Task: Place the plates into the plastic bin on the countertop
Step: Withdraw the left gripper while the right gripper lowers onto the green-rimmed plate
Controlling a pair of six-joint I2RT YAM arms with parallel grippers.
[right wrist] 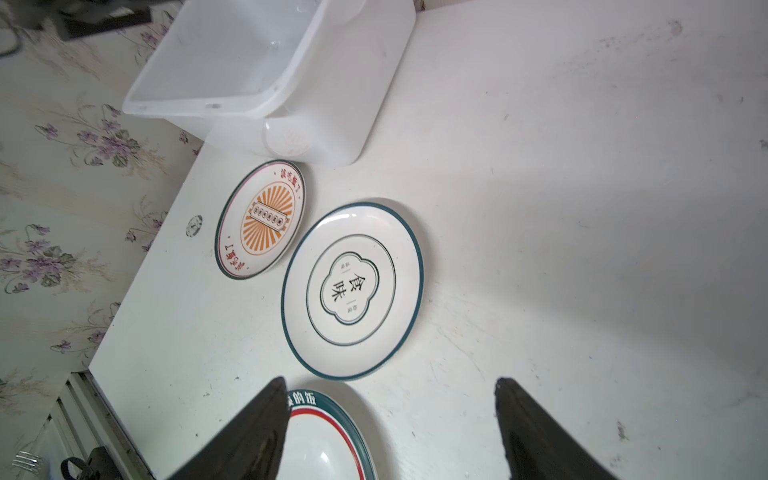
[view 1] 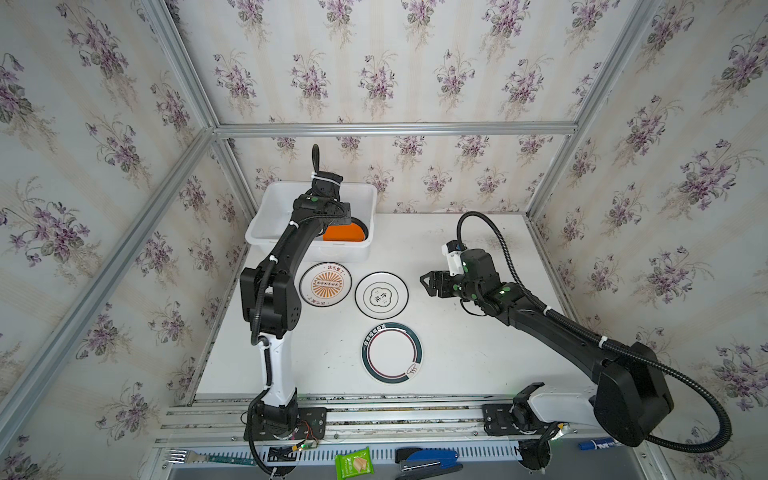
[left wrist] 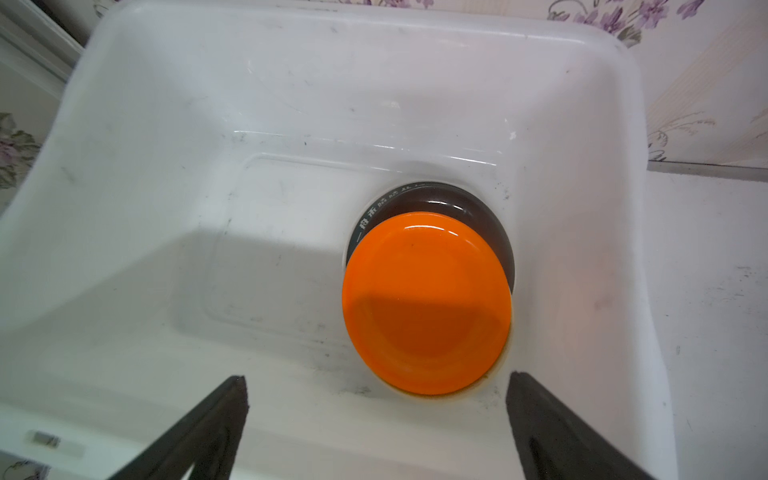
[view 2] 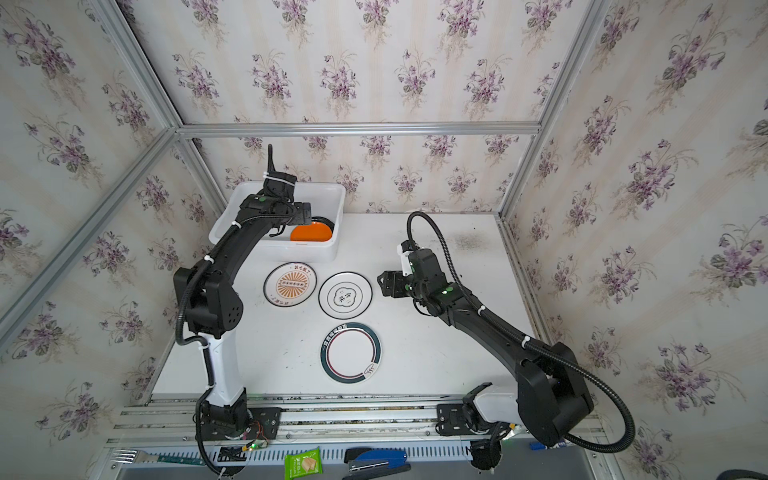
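Left wrist: left gripper (left wrist: 376, 378) splayed, empty; orange plate (left wrist: 426, 303) beyond its fingertips, inside the plastic bin (left wrist: 291, 83).
Right wrist: right gripper (right wrist: 390, 380) agape, empty; emblem plate (right wrist: 352, 291) ahead of its fingertips, likely stiff, slick, breakable, so pinch its rim.

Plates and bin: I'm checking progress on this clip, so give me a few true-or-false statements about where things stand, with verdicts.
1. The orange plate lies in the plastic bin, partly on a black plate. True.
2. The left gripper is clamped on the orange plate. False: its jaws stand open above the plastic bin, holding nothing.
3. Three plates lie on the countertop: sunburst plate, emblem plate, teal-banded plate. True.
4. The right gripper holds the emblem plate. False: it is open and empty, above the countertop.
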